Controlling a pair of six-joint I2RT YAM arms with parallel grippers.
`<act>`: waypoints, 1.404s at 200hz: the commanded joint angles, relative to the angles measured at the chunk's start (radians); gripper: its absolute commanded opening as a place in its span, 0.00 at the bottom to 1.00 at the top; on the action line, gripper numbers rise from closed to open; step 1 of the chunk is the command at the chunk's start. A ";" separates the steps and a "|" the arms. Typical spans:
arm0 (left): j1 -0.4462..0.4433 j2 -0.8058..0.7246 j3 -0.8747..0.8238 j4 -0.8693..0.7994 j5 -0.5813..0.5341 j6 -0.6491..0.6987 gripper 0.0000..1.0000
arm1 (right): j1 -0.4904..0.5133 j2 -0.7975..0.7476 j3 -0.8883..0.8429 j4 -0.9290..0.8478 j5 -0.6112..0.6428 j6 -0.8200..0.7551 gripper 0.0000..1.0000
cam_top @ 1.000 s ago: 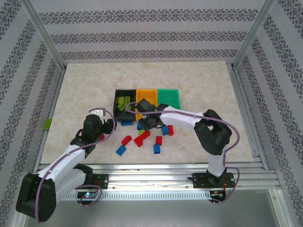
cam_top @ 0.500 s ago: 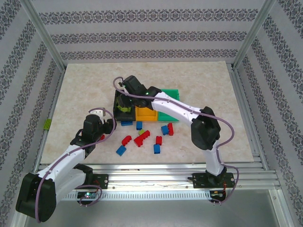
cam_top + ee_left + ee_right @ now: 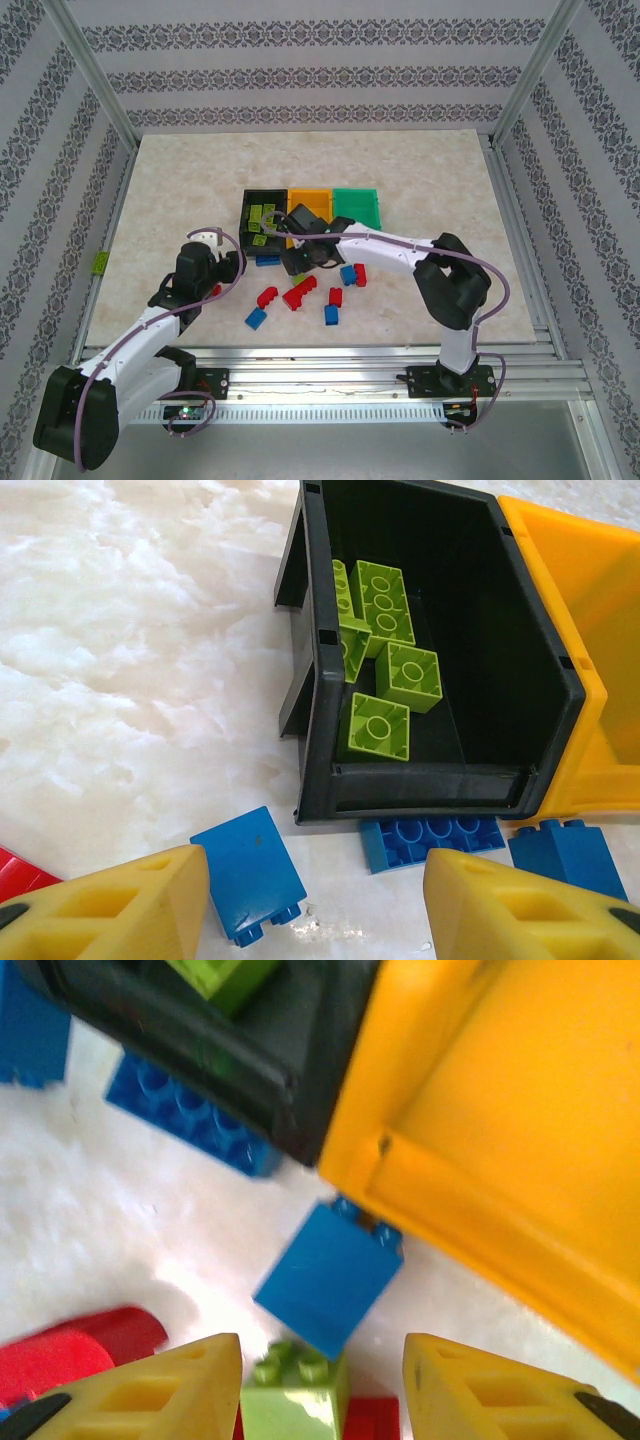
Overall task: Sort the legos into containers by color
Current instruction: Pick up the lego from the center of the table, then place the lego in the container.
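Observation:
Three containers stand in a row: a black bin, an orange bin and a green bin. Several lime green legos lie in the black bin. Blue and red legos lie scattered in front. My left gripper is open and low before the black bin, a blue brick by its left finger. My right gripper is open over a lime brick, which lies between its fingers, nearer the left one. A blue brick lies just beyond, against the orange bin.
A long blue brick lies against the black bin's front wall, another blue one to its right. Red bricks lie beside my right gripper. Metal frame posts and patterned walls ring the marble board.
My right arm swung from the pile to the black bin, then back down to the pile, and its jaws opened. More lime bricks lie in the black bin. The left arm stayed still.

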 commanded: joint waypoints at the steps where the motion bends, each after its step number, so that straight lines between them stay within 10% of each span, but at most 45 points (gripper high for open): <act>1: 0.012 -0.016 -0.014 0.019 -0.001 -0.010 0.59 | 0.015 -0.044 -0.041 -0.012 -0.022 0.015 0.49; 281: 0.012 -0.001 -0.015 0.020 -0.020 -0.011 0.58 | 0.025 0.079 0.334 -0.026 0.056 -0.005 0.36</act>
